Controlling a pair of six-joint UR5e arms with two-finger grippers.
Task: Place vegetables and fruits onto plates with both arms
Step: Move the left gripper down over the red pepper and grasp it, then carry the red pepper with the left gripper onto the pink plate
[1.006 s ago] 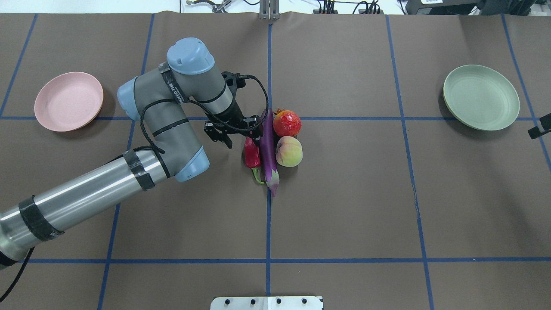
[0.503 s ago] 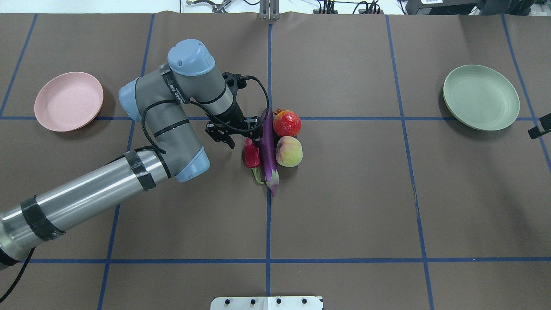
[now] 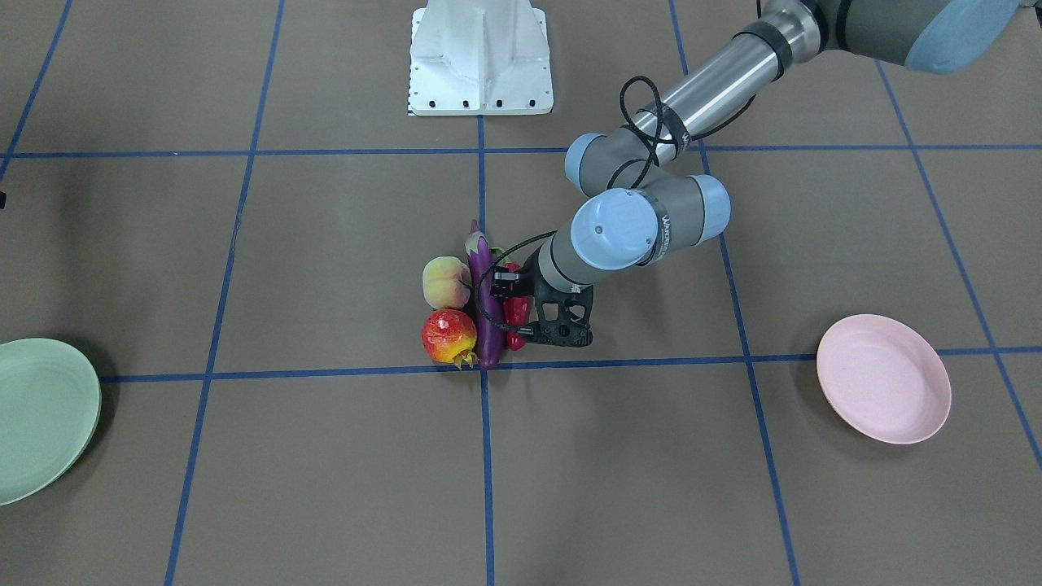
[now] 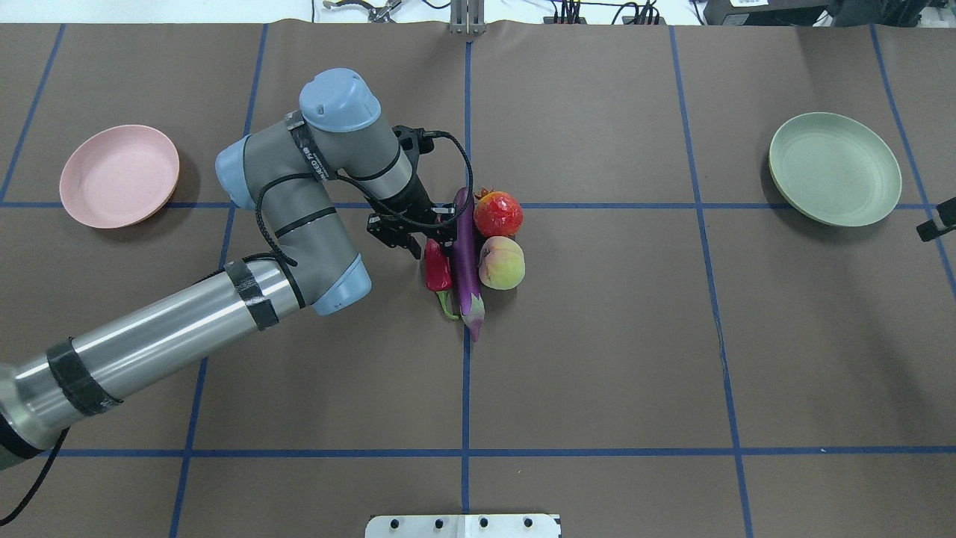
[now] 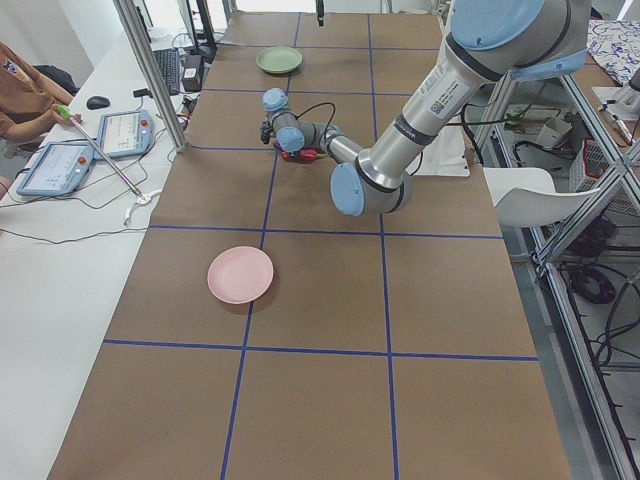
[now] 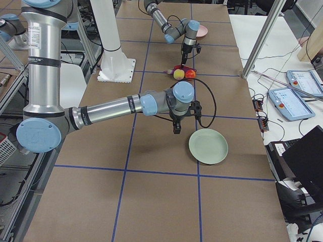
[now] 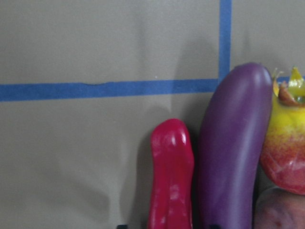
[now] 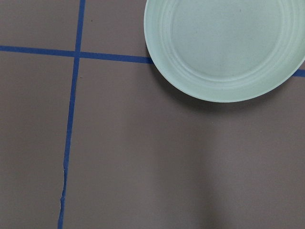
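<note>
The left gripper (image 4: 429, 240) hangs over the chili (image 4: 438, 270), jaws spread, apparently not touching it; on the right gripper (image 6: 177, 129) I cannot tell the jaws' state.

The table (image 4: 597, 336) is covered in plain brown, ruled into a grid by blue tape lines (image 4: 465, 388). The pink plate (image 4: 119, 176) is tinted pale and matt, and the green plate (image 4: 835, 169) a pale mint. The eggplant (image 4: 464, 254) is coloured glossy purple, the chili (image 4: 438, 270) red with a green stem. The peach (image 4: 501, 263) is shaded yellow to pink, the pomegranate (image 4: 498, 214) red and yellow. The left arm (image 4: 299, 202) is finished in grey and silver, with light-blue caps, black bands and a black cable (image 4: 265, 217). The base block (image 4: 463, 525) is white.
</note>
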